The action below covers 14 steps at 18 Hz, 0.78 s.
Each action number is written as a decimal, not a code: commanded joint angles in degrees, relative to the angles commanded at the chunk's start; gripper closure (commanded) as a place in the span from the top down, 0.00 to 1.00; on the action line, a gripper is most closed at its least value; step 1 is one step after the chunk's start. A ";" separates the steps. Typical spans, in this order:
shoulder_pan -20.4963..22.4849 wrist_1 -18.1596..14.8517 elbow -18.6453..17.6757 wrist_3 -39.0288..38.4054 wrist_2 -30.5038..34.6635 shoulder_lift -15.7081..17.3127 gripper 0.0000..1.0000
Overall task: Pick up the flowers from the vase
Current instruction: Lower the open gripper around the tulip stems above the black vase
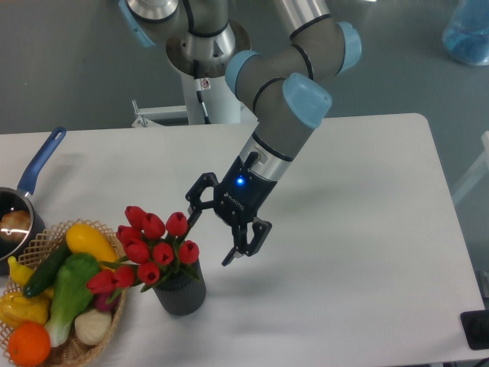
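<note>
At the near edge of the white worktop (344,229) the wicker basket (76,348) of produce sits at the left, and just beside it the dark ribbed vase (181,294) stands upright with the red tulips (157,248) still seated in its mouth, blooms leaning toward the basket; just behind and right of the blooms the gripper (216,231) hangs tilted, its jaws spread and holding nothing. This looks like the approach step; the next move calls for bringing the jaws around the bunch and closing; farther back left lies the blue-handled saucepan (23,206).
</note>
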 joint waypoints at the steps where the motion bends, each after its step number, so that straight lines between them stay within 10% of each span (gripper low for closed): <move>1: 0.00 0.44 0.09 0.00 -0.18 -0.17 1.00; 14: -1.58 1.85 0.35 -0.09 -3.17 -2.90 1.00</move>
